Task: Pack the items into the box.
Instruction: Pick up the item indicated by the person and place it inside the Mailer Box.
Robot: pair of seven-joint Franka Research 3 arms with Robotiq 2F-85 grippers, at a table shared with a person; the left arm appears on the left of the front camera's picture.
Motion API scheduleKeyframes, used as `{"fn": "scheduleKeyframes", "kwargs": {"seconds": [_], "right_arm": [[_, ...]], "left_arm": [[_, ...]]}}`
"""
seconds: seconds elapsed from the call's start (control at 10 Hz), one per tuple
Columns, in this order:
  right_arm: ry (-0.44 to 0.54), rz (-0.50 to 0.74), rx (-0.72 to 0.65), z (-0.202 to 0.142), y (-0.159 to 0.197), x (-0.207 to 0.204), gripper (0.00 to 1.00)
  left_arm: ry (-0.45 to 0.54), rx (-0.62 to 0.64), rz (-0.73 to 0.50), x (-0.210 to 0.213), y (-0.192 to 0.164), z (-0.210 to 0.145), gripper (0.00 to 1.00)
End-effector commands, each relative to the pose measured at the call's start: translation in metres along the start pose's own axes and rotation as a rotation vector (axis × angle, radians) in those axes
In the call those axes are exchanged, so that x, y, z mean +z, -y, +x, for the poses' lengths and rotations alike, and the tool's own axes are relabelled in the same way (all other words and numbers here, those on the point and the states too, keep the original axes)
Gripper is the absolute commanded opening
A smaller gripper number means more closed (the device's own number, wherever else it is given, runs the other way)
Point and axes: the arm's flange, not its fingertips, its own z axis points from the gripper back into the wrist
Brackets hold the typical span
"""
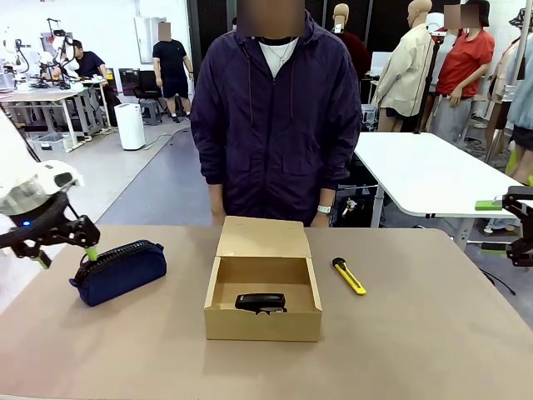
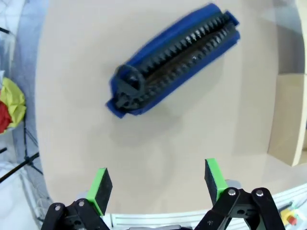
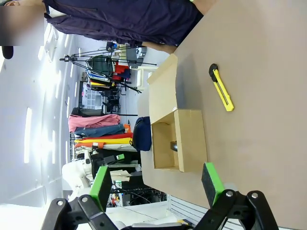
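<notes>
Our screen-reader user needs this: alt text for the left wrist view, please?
The open left gripper points at a navy blue zip pouch lying diagonally on the tan table, untouched. A cardboard box edge shows at right.

I can read no text, label, brand or number anywhere here. The brown cardboard box (image 1: 262, 322) on the desk has plain walls and a plain flap. The navy pouch (image 1: 122, 273) and the yellow-and-black knife (image 1: 350, 277) carry no print that I can make out. Anything farther back in the room is too small and too blurred to read.
</notes>
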Motion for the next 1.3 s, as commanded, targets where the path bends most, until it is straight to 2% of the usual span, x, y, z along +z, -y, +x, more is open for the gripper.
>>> {"fn": "scheduleKeyframes", "kwargs": {"seconds": [0.0,0.2,0.5,0.9,1.1,1.2], "right_arm": [[-0.007,-0.002,-0.005,0.002,-0.003,0.003,1.00],[-0.007,-0.002,-0.005,0.002,-0.003,0.003,1.00],[-0.007,-0.002,-0.005,0.002,-0.003,0.003,1.00],[-0.007,-0.002,-0.005,0.002,-0.003,0.003,1.00],[-0.007,-0.002,-0.005,0.002,-0.003,0.003,1.00],[-0.007,-0.002,-0.005,0.002,-0.003,0.003,1.00]], "left_arm": [[-0.068,-0.051,0.004,-0.024,0.010,0.061,1.00],[-0.068,-0.098,0.067,-0.063,0.033,0.102,1.00],[-0.028,-0.183,0.168,-0.080,0.048,0.109,1.00],[-0.110,-0.296,0.006,-0.067,0.048,0.102,1.00],[-0.050,-0.411,-0.038,-0.058,0.045,0.103,1.00],[-0.007,-0.517,-0.060,-0.060,0.045,0.104,1.00]]}}
